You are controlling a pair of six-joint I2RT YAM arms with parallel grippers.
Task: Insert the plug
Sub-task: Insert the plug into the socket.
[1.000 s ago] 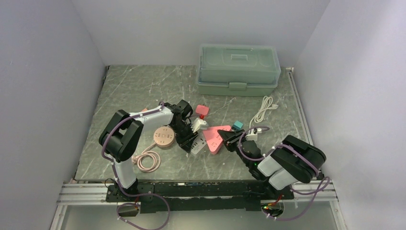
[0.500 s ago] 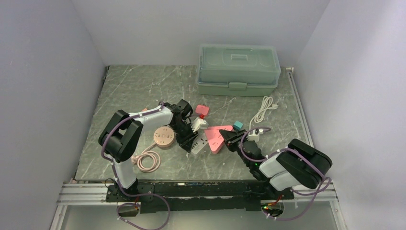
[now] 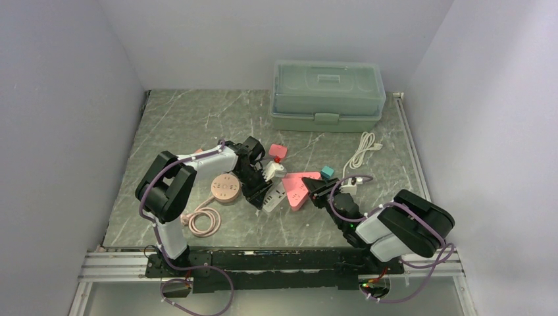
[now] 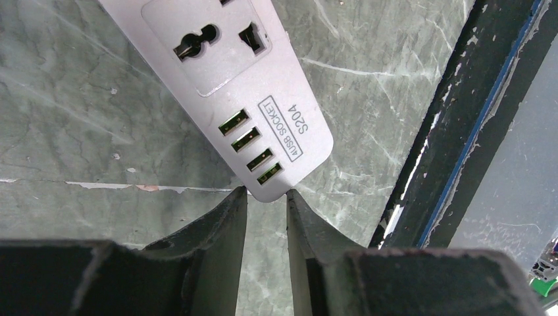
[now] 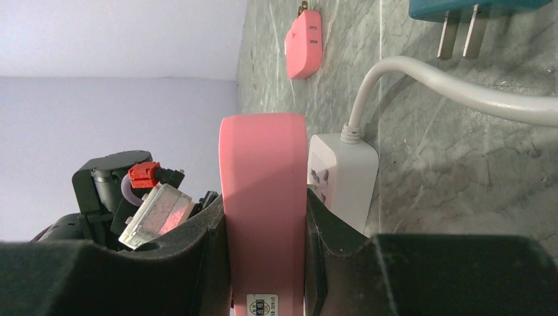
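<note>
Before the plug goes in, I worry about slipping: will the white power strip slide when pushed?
Probably: the white power strip lies flat on the smooth marble table, so it may skid. Its hard shell likely won't flex. Its cable might tug it.

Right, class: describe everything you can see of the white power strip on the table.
The white power strip is a flat plastic bar with rounded corners, lying face up on the marble-look table. Its face shows a universal socket, four green-lined USB ports and the print "4USB SOCKET S204". A white cord leaves one end. The left end effector meets the USB end with its tips; a firm grip cannot be confirmed. The pink plug, held by the right end effector, sits close beside it.
</note>
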